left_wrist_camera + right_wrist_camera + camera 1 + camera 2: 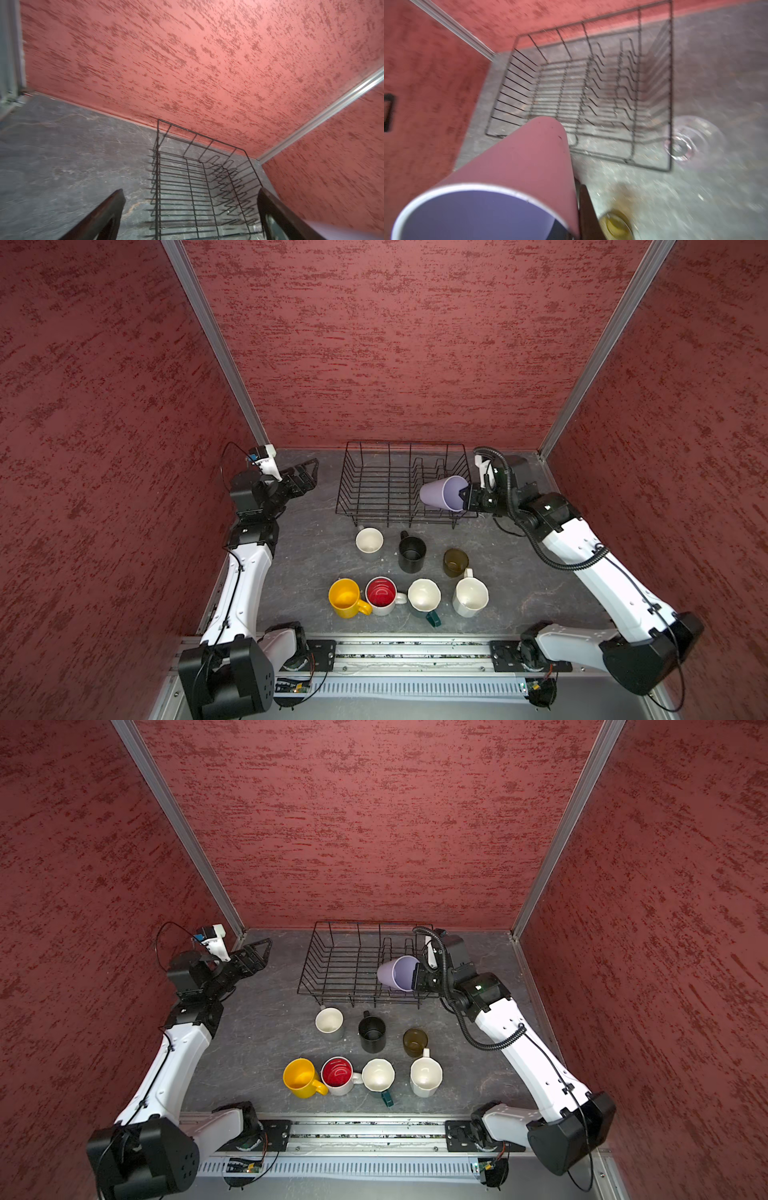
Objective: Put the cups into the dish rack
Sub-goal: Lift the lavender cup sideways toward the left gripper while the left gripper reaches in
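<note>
Lavender cup (434,494): rim pinched by right gripper (463,494), body at its 9 o'clock over rack (405,443); left gripper (306,475) wide, empty.

Dish rack (405,443): far middle of the table (307,556), just before the back wall.
Tumbler (438,494): tipped sideways over the rack's right end, its rim pinched in the right gripper (464,494).
Left gripper (305,472): left of the rack and apart from it, jaws spread.
Far row, just before the rack: far-left cup (369,540), far-middle cup (412,553), far-right cup (455,562).
Near row, left to right: first cup (345,597), second cup (381,595), third cup (424,596), fourth cup (470,596).
</note>
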Controlling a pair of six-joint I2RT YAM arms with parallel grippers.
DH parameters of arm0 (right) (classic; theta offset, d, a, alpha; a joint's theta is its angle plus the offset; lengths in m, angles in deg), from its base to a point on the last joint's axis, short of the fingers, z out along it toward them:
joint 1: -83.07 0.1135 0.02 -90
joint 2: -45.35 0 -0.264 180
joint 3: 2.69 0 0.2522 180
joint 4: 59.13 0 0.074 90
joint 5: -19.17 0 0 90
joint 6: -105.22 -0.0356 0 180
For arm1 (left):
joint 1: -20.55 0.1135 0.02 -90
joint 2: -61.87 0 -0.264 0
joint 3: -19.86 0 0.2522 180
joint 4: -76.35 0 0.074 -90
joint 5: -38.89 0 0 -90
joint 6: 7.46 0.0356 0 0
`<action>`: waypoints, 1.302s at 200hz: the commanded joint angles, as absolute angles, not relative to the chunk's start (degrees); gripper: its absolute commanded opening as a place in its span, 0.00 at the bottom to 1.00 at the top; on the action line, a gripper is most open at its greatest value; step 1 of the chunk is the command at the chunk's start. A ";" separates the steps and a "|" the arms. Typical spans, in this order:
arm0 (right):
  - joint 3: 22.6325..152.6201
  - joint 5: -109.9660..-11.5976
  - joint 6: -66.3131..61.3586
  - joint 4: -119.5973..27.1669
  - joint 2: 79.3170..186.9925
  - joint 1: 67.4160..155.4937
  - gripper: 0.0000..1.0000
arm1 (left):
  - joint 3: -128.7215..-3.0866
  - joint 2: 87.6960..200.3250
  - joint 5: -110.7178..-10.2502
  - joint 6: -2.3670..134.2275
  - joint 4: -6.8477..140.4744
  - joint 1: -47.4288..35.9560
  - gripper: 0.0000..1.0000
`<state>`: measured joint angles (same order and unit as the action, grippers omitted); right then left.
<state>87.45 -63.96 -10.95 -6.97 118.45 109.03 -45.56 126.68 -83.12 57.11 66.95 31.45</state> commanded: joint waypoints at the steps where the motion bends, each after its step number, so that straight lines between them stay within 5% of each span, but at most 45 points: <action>1: 88.12 -57.18 -13.32 -23.56 119.78 107.59 0.00 | -48.15 130.15 -96.10 50.06 74.72 31.81 1.00; 69: 89.58 -36.21 -19.07 -41.55 125.52 102.04 0.00 | -52.90 143.94 -115.80 27.78 106.68 26.92 0.99; 130: 89.34 -22.76 -25.74 -53.67 131.27 102.06 0.00 | -59.85 150.86 -123.05 26.17 111.01 18.27 0.99; 260: 88.48 -17.20 -31.54 -62.15 135.14 104.58 0.00 | -63.65 157.76 -127.22 14.42 128.35 12.47 1.00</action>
